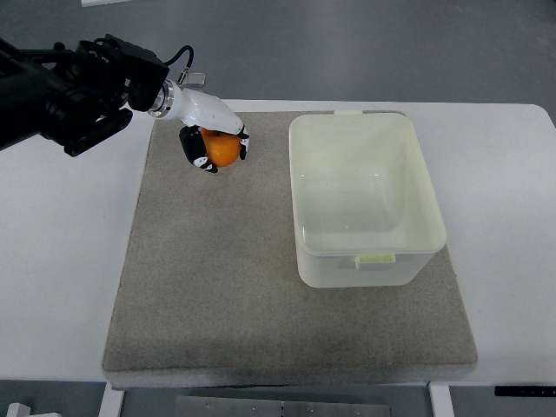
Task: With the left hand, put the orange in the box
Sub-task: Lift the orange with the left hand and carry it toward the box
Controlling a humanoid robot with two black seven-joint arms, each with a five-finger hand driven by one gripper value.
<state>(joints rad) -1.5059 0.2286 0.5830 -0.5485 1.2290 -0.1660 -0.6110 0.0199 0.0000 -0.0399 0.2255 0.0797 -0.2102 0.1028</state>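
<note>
We observe the left robot hand (211, 139) with fingers curled around the orange (223, 151), above the grey mat (217, 287), left of the translucent plastic box (408, 261).

The orange (223, 151) is a bright, even orange. The left hand (211, 137) around it has a glossy white back and black fingers (193, 149), on a black arm (61, 91). The box (365, 201) is a pale, creamy yellow-white (slightly see-through). The mat (226, 287) is speckled grey-beige, and the table (61, 261) is plain white.
</note>
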